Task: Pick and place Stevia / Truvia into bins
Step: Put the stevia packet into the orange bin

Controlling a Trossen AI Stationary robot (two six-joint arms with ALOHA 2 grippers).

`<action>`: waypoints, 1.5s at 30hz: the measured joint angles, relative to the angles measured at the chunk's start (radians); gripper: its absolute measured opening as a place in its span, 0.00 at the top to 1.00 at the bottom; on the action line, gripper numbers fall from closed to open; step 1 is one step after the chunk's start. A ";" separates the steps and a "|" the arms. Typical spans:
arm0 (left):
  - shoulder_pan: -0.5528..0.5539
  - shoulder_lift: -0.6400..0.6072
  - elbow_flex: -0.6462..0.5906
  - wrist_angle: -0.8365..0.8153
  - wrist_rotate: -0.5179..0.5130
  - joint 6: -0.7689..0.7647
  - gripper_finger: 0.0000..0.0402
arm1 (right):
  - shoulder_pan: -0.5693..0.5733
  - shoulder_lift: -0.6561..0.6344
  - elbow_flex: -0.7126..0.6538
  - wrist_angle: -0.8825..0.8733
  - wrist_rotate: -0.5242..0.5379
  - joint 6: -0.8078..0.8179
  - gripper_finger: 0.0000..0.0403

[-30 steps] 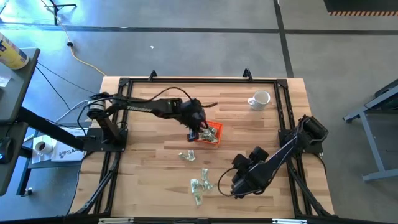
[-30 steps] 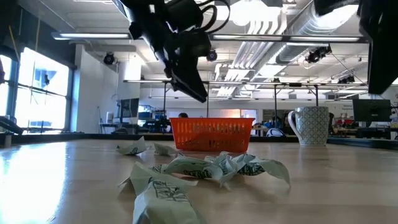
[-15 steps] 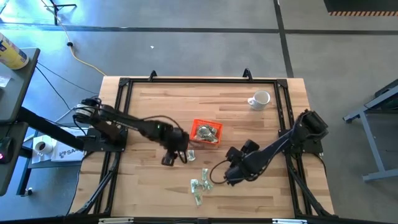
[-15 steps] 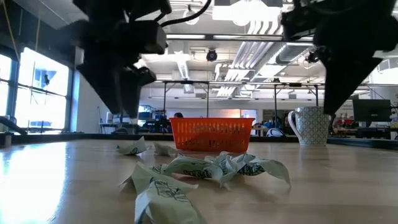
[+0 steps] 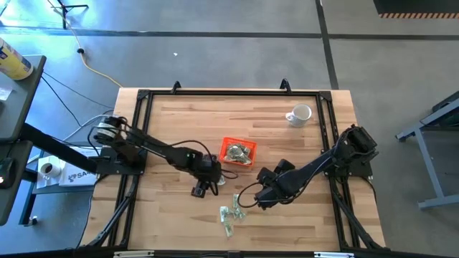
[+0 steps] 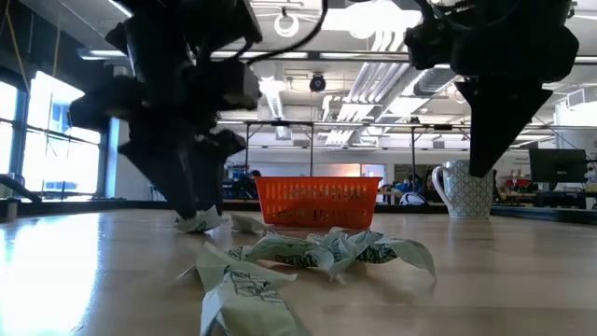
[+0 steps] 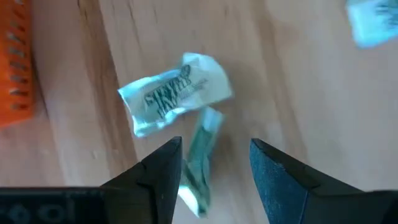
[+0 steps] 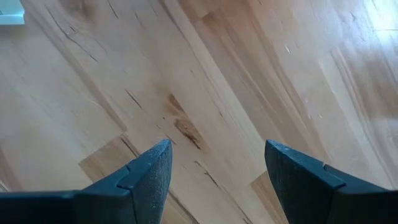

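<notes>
Orange tray (image 5: 237,153) sits near the middle of the tabletop (image 5: 179,118) with sachets inside, something only my overhead view shows. My left gripper (image 7: 213,163) hovers low, jaws apart, over 2 loose sachets (image 7: 176,93) just beside the tray. My right gripper (image 8: 214,163), jaws apart and empty, hangs above bare wood near the sachet pile (image 5: 231,214) by the front edge.

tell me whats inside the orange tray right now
From above, the orange tray holds a small heap of pale green-and-white sachets. How many cannot be counted, since they overlap. In the low view its mesh wall hides them.
</notes>
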 joint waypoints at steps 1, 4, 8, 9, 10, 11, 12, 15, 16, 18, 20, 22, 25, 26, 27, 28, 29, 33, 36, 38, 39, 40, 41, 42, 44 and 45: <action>0.000 0.014 0.000 0.013 -0.011 -0.007 0.45 | 0.000 0.000 0.000 -0.001 0.000 0.000 0.39; 0.001 0.030 0.000 0.007 -0.029 -0.027 0.48 | 0.000 0.000 0.000 -0.008 -0.005 0.000 0.39; 0.001 0.038 0.004 -0.020 -0.053 -0.008 0.64 | 0.000 0.000 0.000 -0.021 -0.001 0.000 0.39; 0.001 0.038 0.004 -0.023 -0.053 0.004 0.70 | 0.000 0.000 0.000 -0.024 0.002 0.000 0.39; 0.001 0.038 0.004 -0.023 -0.054 0.015 0.77 | 0.000 0.000 0.000 -0.025 0.004 0.000 0.39; 0.001 0.038 0.004 -0.022 -0.056 0.026 0.83 | 0.000 0.000 0.000 -0.028 0.010 0.000 0.39; 0.001 0.038 0.004 -0.022 -0.057 0.031 0.90 | 0.000 0.000 0.000 -0.032 0.018 -0.002 0.39; 0.001 0.029 0.010 -0.058 -0.079 0.027 0.94 | 0.000 -0.005 0.000 -0.044 0.044 -0.018 0.39; 0.001 0.025 0.018 -0.100 -0.097 0.025 0.92 | 0.000 -0.012 0.000 -0.045 0.057 -0.019 0.39; 0.001 0.014 0.047 -0.210 -0.125 0.025 0.88 | 0.001 -0.034 0.000 -0.059 0.089 -0.029 0.39; 0.016 -0.009 0.105 -0.303 -0.135 0.032 0.88 | -0.005 -0.060 0.000 -0.082 0.123 -0.045 0.39; 0.035 -0.041 0.168 -0.364 -0.136 0.042 0.92 | -0.017 -0.095 -0.018 -0.095 0.148 -0.057 0.39; 0.094 -0.064 0.257 -0.364 -0.136 0.078 0.95 | -0.049 -0.179 -0.126 -0.056 0.128 -0.088 0.39; 0.119 -0.065 0.290 -0.353 -0.136 0.089 0.95 | -0.062 -0.211 -0.181 -0.029 0.093 -0.095 0.39; 0.146 -0.067 0.321 -0.350 -0.134 0.101 0.95 | -0.072 -0.245 -0.242 0.001 0.060 -0.095 0.39; 0.175 -0.067 0.348 -0.349 -0.128 0.106 0.94 | -0.079 -0.280 -0.297 0.038 0.035 -0.086 0.39; 0.202 -0.062 0.372 -0.340 -0.120 0.106 0.94 | -0.082 -0.318 -0.349 0.076 0.019 -0.075 0.39; 0.307 -0.024 0.444 -0.281 -0.018 0.089 0.94 | -0.085 -0.466 -0.503 0.211 0.010 -0.057 0.39; 0.363 0.027 0.462 -0.213 0.141 0.027 0.92 | -0.108 -0.539 -0.560 0.300 0.010 -0.085 0.39; 0.370 0.068 0.459 -0.190 0.153 -0.017 0.85 | -0.123 -0.565 -0.572 0.353 0.004 -0.109 0.39; 0.369 0.088 0.460 -0.169 0.131 -0.026 0.81 | -0.131 -0.568 -0.575 0.379 0.007 -0.131 0.39; 0.367 0.098 0.459 -0.182 0.104 -0.033 0.75 | -0.139 -0.568 -0.575 0.401 0.009 -0.154 0.39; 0.367 0.104 0.456 -0.207 0.084 -0.038 0.70 | -0.147 -0.567 -0.572 0.418 0.011 -0.178 0.39; 0.367 0.109 0.457 -0.209 0.066 -0.049 0.64 | -0.158 -0.563 -0.566 0.434 0.012 -0.196 0.39; 0.367 0.111 0.461 -0.259 0.028 -0.061 0.53 | -0.180 -0.554 -0.555 0.467 0.016 -0.218 0.39; 0.367 0.105 0.460 -0.315 0.011 -0.080 0.49 | -0.189 -0.550 -0.553 0.482 0.021 -0.231 0.39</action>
